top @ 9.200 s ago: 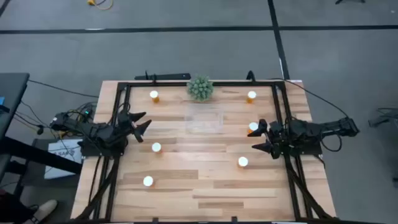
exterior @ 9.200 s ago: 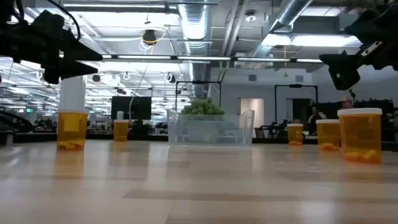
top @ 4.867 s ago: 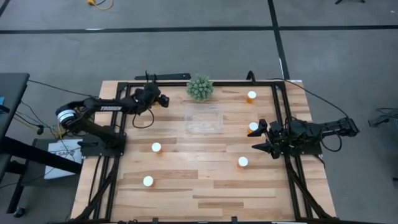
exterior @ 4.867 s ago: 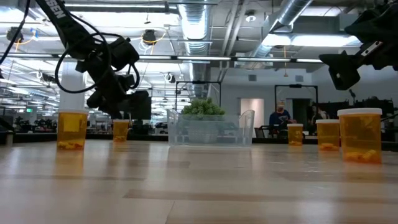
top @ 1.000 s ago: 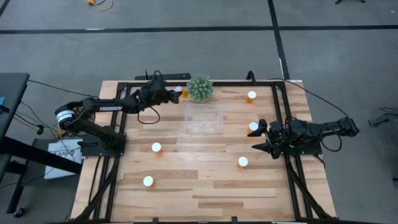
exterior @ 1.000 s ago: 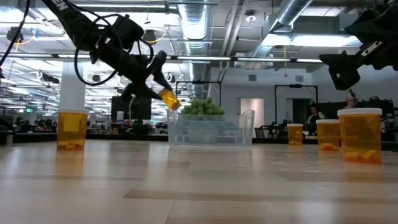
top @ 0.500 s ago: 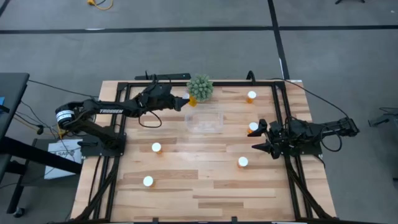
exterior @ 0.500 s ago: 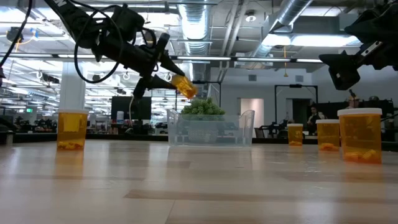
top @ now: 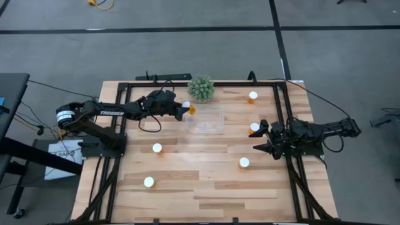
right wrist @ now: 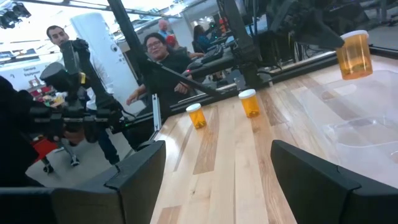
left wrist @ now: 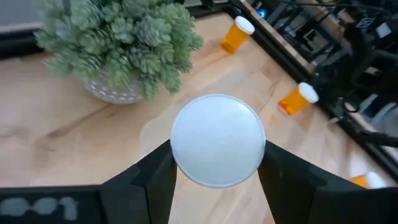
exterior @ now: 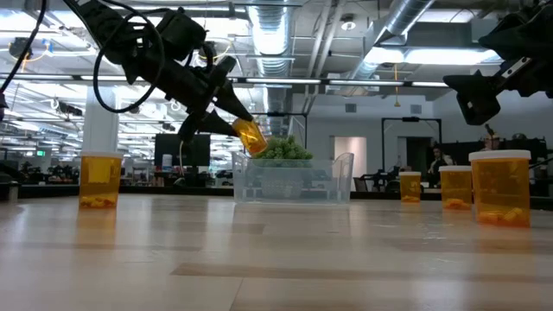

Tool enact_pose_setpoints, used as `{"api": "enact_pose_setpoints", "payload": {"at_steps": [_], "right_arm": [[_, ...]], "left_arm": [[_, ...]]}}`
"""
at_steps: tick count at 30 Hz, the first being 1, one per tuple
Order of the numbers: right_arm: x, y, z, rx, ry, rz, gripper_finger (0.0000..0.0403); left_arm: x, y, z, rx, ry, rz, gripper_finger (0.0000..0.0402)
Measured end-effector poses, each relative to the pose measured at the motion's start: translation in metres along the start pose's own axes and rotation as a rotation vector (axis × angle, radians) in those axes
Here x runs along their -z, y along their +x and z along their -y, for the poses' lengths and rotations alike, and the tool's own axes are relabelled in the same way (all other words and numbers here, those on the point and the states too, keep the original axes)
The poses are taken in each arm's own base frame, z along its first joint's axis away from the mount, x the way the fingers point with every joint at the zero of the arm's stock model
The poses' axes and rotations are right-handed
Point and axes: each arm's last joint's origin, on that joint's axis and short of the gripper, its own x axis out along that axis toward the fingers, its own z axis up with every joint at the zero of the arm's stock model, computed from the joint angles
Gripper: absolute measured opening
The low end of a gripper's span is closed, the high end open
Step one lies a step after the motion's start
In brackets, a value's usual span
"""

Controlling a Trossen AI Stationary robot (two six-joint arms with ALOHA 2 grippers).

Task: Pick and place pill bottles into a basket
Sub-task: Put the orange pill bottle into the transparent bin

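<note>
My left gripper (top: 179, 110) is shut on an orange pill bottle (top: 189, 109) with a white cap (left wrist: 217, 140), in the air just off the left far corner of the clear basket (top: 206, 120). In the low view the bottle (exterior: 251, 136) hangs tilted above the basket's left rim. Several other pill bottles stand on the wood on their bases: two at the left (top: 157, 149) (top: 149, 182), three at the right (top: 252, 97) (top: 254, 128) (top: 244, 162). My right gripper (top: 257, 139) waits open at the right edge. My left gripper pinches the bottle between its two fingers (left wrist: 155, 177), one on each side of the body just under the white cap. The fingers come from the table's left, slanting down. The bottle is lifted clear and tilted, its cap toward the wrist and its base (exterior: 256, 145) pointing down and away.
A spiky green plant (top: 200, 88) in a pot stands just beyond the basket's far edge, close to the held bottle. A black frame (top: 187, 83) runs around the table. People show in the room behind, in the right wrist view.
My left gripper has carried the bottle from beside the plant's left toward the table's right, then toward the near edge, to the basket's left far corner. The bottle rose a little and came back down, staying tilted in the shut fingers.
</note>
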Motion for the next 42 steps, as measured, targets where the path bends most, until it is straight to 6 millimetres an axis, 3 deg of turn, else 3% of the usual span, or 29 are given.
{"api": "enact_pose_setpoints", "payload": {"at_steps": [12,16,24,32,42], "right_arm": [[0.000,0.000,0.000,0.000,0.000,0.000,0.0286],[0.000,0.000,0.000,0.000,0.000,0.000,0.0286],[0.000,0.000,0.000,0.000,0.000,0.000,0.0286],[0.000,0.000,0.000,0.000,0.000,0.000,0.0286],[0.000,0.000,0.000,0.000,0.000,0.000,0.0286]], "left_arm": [[0.007,0.000,0.007,-0.009,0.196,-0.051,0.0184],[-0.005,0.001,0.018,-0.062,0.292,-0.105,0.0184],[-0.032,0.029,0.036,-0.106,0.454,-0.188,0.0185],[-0.025,0.063,0.031,-0.160,0.462,-0.342,0.0185],[-0.026,0.065,0.029,-0.212,0.452,-0.338,0.0185]]}}
